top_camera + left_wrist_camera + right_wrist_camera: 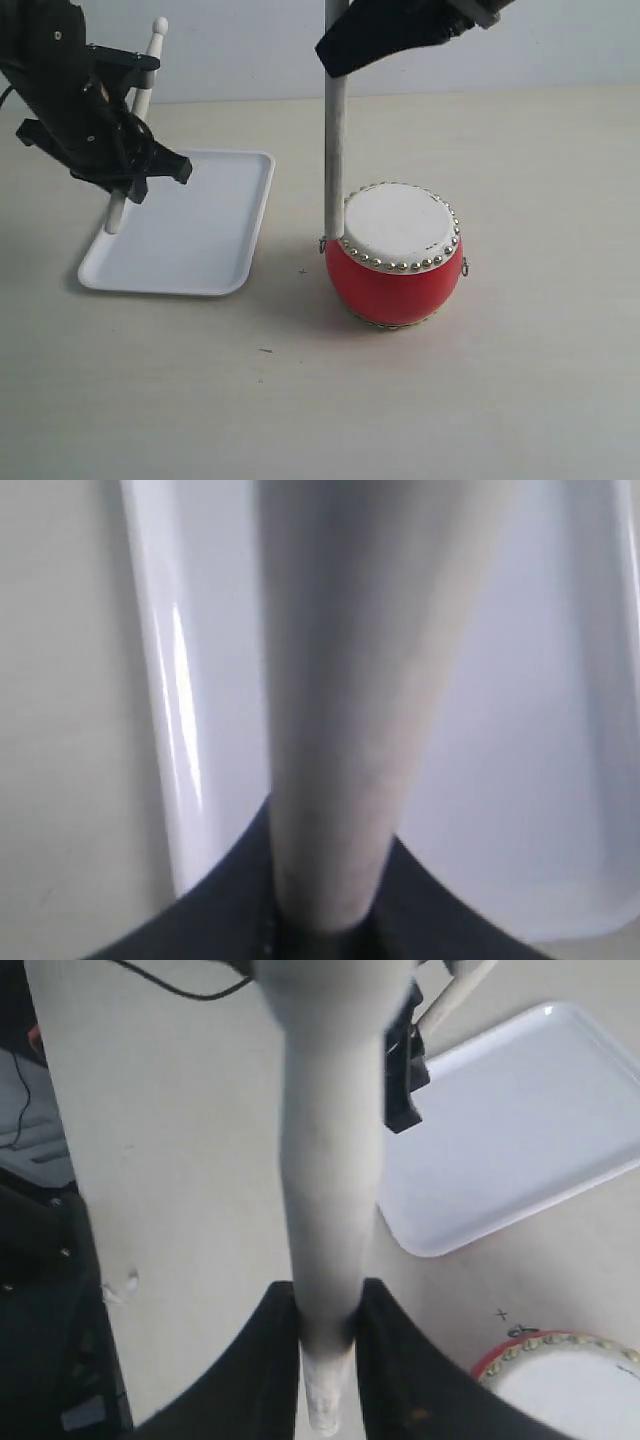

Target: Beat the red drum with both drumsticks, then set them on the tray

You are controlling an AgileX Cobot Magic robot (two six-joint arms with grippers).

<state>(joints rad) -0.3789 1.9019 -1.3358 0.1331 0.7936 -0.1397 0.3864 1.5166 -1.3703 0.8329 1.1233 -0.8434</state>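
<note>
Exterior: left gripper point(128, 150) clamps left stick point(150, 62), tilted, low end at tray's point(205, 235) left rim. Right gripper point(338, 48) clamps right stick point(334, 150) upright, end beside drum point(395, 282), which stands right of tray.
Left wrist: left stick point(340, 730) over tray point(560, 680).
Right wrist: jaws pinch right stick point(328, 1160).

Desk point(500, 400): pale beige matt top, faint grain
Marks on desk: small dark cross point(303, 271); short dark speck point(265, 350)
Wall point(250, 50): plain, pale grey, behind the desk's far edge
Black cable point(170, 990): thin, curved, seen over the desk top
Dark equipment point(40, 1340): beside the desk's edge, details unclear
</note>
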